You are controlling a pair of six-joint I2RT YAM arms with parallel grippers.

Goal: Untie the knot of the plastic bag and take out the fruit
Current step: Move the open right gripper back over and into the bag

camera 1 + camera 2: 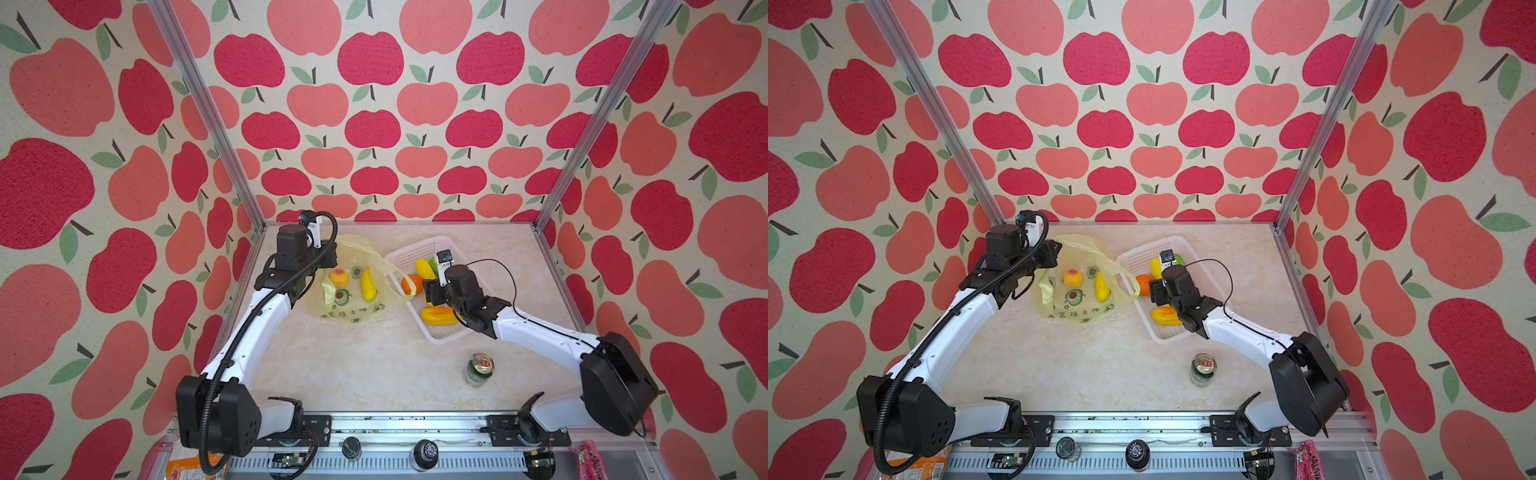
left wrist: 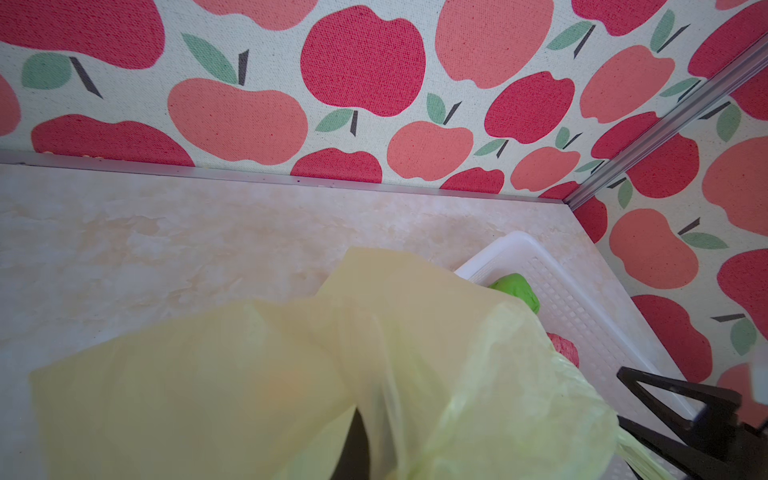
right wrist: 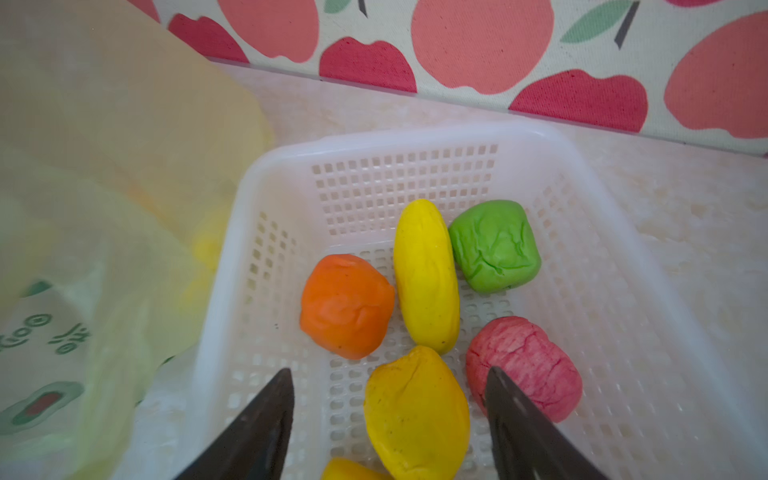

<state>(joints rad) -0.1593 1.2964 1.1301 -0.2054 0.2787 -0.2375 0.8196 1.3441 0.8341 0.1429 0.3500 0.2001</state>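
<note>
Two grippers, two states. Left gripper (image 1: 328, 261) is clamped shut on the far rim of the plastic bag (image 1: 353, 316), holding the film up off the table (image 1: 353, 382) there. Its tips are buried. The left wrist view is mostly plastic bag (image 2: 249, 374), with only a dark sliver of one finger (image 2: 353, 440) showing. Right gripper (image 3: 388, 370) has its jaws spread and empty over the white basket (image 3: 399, 137). A yellow-orange fruit (image 3: 415, 415) lies under the gap, and neither finger seems to touch it.

Basket contents, right wrist view:
- that fruit
- an orange fruit (image 3: 347, 305)
- a long yellow fruit (image 3: 426, 274)
- a green fruit (image 3: 494, 245)
- a pink fruit (image 3: 523, 365)
- one more yellow piece (image 3: 349, 469), cut off by the frame edge

In both top views the right wrist covers much of the basket (image 1: 446, 341) (image 1: 1173, 239). The pink fruit is hidden there.

The bag lies just left of the basket with its mouth open. One handle loop (image 1: 405, 277) is draped over the basket's rim. The handles near the left gripper are hidden by the arm. Inside the bag are a peach-coloured fruit (image 1: 338, 277) and a ribbed yellow fruit (image 1: 368, 286). The green avocado shapes beside them look printed, but that is hard to be sure of.

A green can (image 1: 478, 370) stands upright near the front edge, apart from the basket.
</note>
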